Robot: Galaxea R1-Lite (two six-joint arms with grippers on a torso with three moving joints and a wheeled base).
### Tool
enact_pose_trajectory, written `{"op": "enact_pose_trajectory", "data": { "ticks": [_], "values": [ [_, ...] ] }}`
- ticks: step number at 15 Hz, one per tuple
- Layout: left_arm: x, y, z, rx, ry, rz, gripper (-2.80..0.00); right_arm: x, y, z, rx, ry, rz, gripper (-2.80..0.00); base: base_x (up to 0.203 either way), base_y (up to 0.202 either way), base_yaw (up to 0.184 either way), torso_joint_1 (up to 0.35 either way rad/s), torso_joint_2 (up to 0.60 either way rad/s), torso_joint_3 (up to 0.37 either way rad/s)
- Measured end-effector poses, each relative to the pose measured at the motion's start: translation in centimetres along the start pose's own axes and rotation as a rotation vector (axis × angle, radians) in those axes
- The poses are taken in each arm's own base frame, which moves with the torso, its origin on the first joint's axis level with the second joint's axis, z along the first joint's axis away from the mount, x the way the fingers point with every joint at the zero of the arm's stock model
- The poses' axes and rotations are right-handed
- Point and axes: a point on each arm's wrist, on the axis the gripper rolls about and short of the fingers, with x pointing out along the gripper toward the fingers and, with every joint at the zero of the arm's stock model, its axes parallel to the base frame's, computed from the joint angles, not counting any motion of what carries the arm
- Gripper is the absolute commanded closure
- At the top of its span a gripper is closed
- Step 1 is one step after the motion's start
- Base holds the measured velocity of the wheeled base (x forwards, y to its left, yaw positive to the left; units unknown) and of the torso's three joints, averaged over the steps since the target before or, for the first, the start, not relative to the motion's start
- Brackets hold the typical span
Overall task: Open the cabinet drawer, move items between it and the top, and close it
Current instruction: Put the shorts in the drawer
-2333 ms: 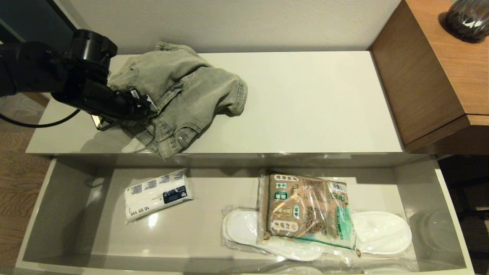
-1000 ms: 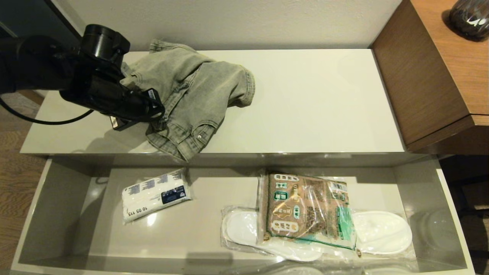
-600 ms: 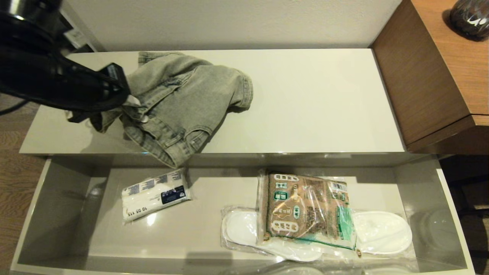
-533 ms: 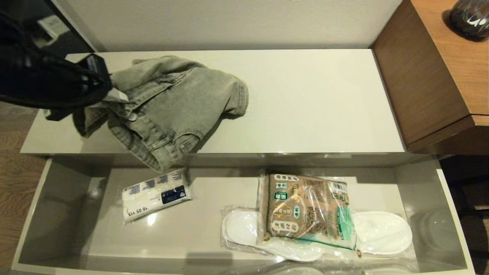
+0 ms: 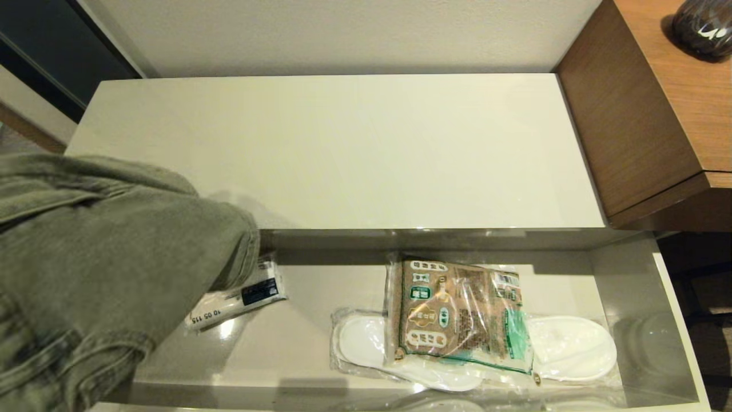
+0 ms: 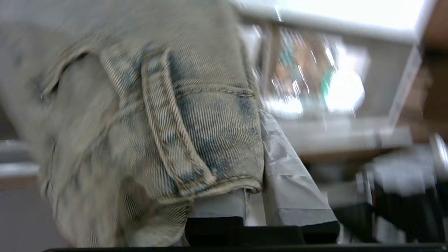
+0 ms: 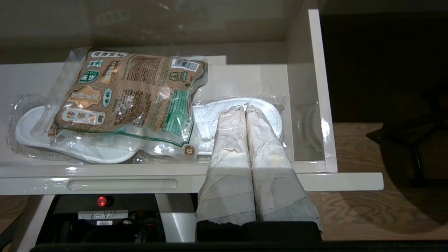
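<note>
Denim garment (image 5: 108, 274) hangs clamped in my left gripper (image 6: 252, 196) above the open drawer's (image 5: 629, 274) near-left end. I would lower it clear of the white packet (image 5: 240, 297) before letting go. Right gripper (image 7: 246, 108) idles closed, near right.

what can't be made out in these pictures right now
- Left hand: absent from the head view, where the faded grey-green denim garment fills the near left corner.
- White printed packet in the grey-beige cabinet drawer: its left part lies under the garment, head view.
- Plastic-wrapped white slippers: middle covered by the brown-and-green printed packet.
- Left wrist view: the drawer contents are smeared by motion.
- Right hand: not in the head view; parked before the drawer.
</note>
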Motion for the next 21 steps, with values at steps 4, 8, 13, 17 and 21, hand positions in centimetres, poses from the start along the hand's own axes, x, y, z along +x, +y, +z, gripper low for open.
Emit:
{"op": "enact_pose_trajectory", "data": {
  "ticks": [4,8,13,17,21],
  "values": [
    [-5.3,0.7,-5.3,0.102,0.097,-0.108,0.0,0.0,0.0,0.0,0.0,0.0,0.0,0.0,0.0,0.0,0.0,0.0,0.0,0.0],
    [-4.6,1.6,-7.9,0.107,0.181,-0.08,0.0,0.0,0.0,0.0,0.0,0.0,0.001,0.0,0.0,0.0,0.0,0.0,0.0,0.0],
    [0.7,3.4,-10.7,0.073,0.278,0.046,0.0,0.0,0.0,0.0,0.0,0.0,0.001,0.0,0.0,0.0,0.0,0.0,0.0,0.0],
    [4.5,4.5,-11.6,0.067,0.144,0.143,0.0,0.0,0.0,0.0,0.0,0.0,0.0,0.0,0.0,0.0,0.0,0.0,0.0,0.0],
    [7.0,4.6,-9.6,0.065,0.067,0.142,0.0,0.0,0.0,0.0,0.0,0.0,0.001,0.0,0.0,0.0,0.0,0.0,0.0,0.0]
  ]
}}
